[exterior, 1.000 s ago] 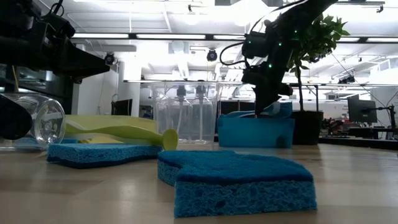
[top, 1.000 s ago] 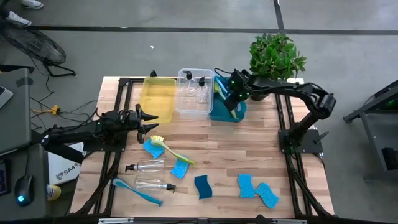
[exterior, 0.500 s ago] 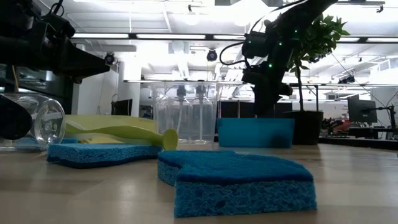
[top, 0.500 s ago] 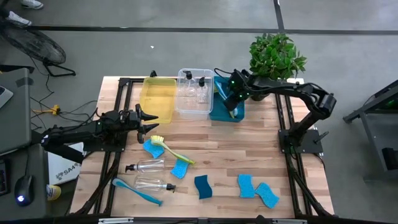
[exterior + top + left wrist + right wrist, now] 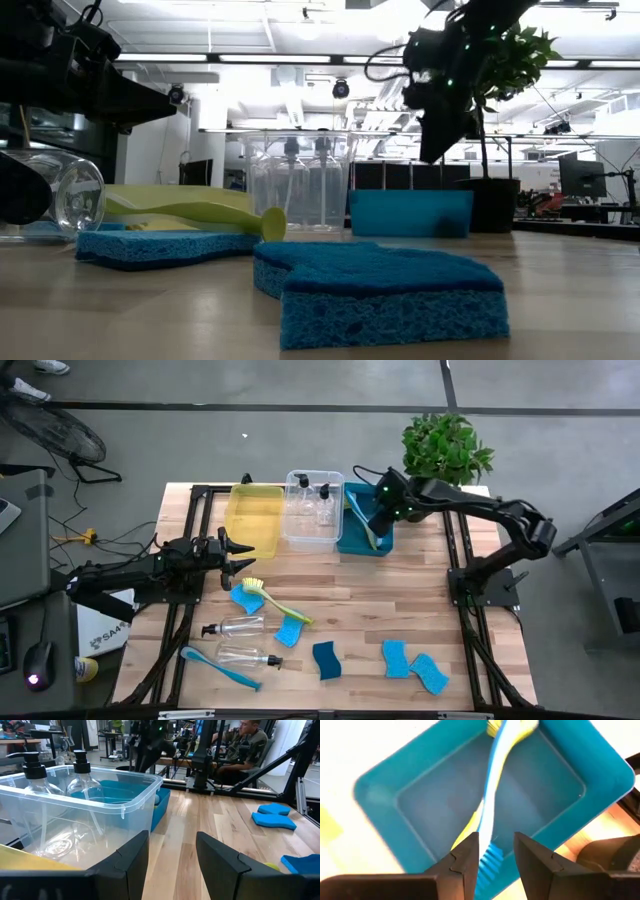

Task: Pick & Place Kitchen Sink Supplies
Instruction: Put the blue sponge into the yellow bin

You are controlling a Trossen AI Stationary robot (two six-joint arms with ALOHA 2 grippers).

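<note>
right wrist view looks down into the teal bin (image 5: 600, 775), where a blue dish brush (image 5: 492, 800) and a yellow-green dish brush (image 5: 465, 827) lie crossed; the right end effector (image 5: 495, 857) hovers above them, fingers parted and empty. the left end effector (image 5: 238, 553) waits narrowly parted beside the yellow bin (image 5: 254, 520).

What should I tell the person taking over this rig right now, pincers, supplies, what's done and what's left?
Right pincer: open, empty, above the teal bin, which holds two brushes.
Left pincer: open, empty, waiting at the table's left side beside the yellow bin.
Done: two pump bottles stand in the clear bin; brushes are in the teal bin.
Left on the table: a yellow-green brush, a blue brush, two bottles lying down, and five blue sponges. The yellow bin looks empty.
</note>
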